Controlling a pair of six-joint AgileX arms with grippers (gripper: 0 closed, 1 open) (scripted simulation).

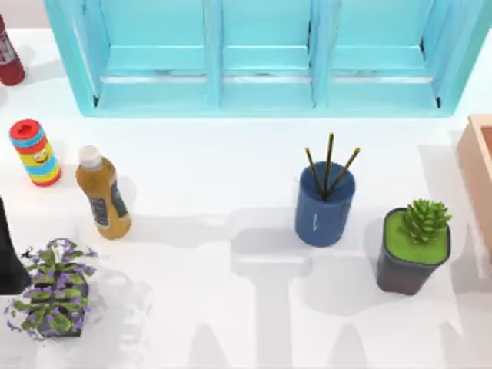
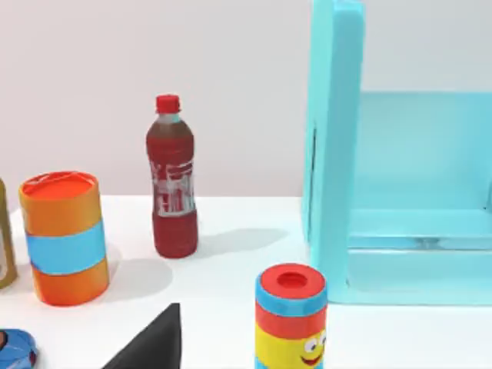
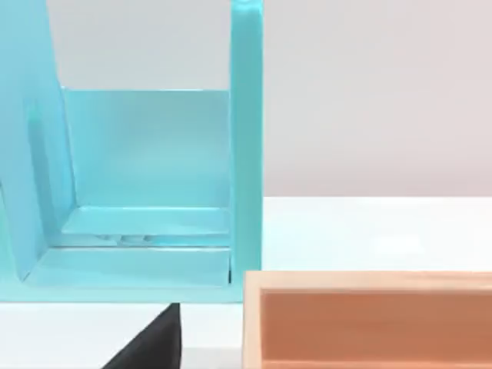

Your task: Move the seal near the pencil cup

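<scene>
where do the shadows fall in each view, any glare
Top view: broad soft grey shadows cross the table around the pencil cup. Left wrist view: the red bottle throws a faint shadow towards the blue shelf. Right wrist view: even light on the wooden box, no glare.

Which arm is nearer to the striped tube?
Left. The left arm stands at the table's left edge near the tube; the right arm faces the wooden box, far right.

pencil cup (image 1: 324, 206) — left of succulent pot (image 1: 413, 246) | shelf (image 1: 265, 58) behind
</scene>
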